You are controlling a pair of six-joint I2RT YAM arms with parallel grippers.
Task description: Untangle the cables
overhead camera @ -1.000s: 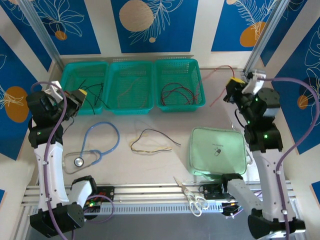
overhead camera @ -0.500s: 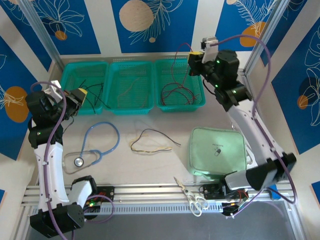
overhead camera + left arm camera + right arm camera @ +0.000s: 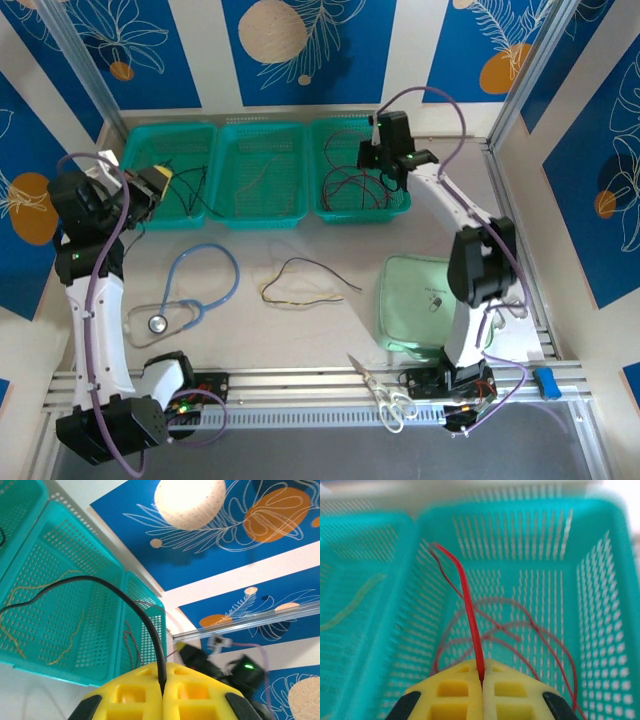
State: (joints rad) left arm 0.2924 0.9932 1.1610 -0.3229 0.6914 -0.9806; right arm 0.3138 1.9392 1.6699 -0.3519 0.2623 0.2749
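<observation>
Editor: Claws first. What has each got?

Arm: My left claw [image 3: 162,692], its moulded yellow plastic pads pressed together, pinches a thin black wire [image 3: 100,582] that arches up from the seam and away in front of the middle basket [image 3: 107,567] of teal perforated plastic. My right claw [image 3: 481,680], with the same yellow pads clenched, grips a thin glossy red wire [image 3: 468,610] rising nearly straight from between them.

Editor: And the rest of the cables?

Arm: Loose red loops [image 3: 520,625] lie curled on the mesh floor of the right teal basket [image 3: 600,555], directly below my right claw. Tan strands [image 3: 50,610] wander across the middle basket. On the pale table [image 3: 300,330], a black and yellow pair of wires [image 3: 300,280] curls together between a light-blue tube stethoscope [image 3: 205,285] and a soft pale-green zip pouch [image 3: 435,295].

Editor: What changed?

Arm: A second ago my right arm stood at the table's right edge, with the red wire stretched out toward the baskets. Half a second ago it was high over the right basket's far rim. Now the claw is lower, over the basket's inside. My left arm has scarcely shifted, and the pair on the table lies as before.
</observation>
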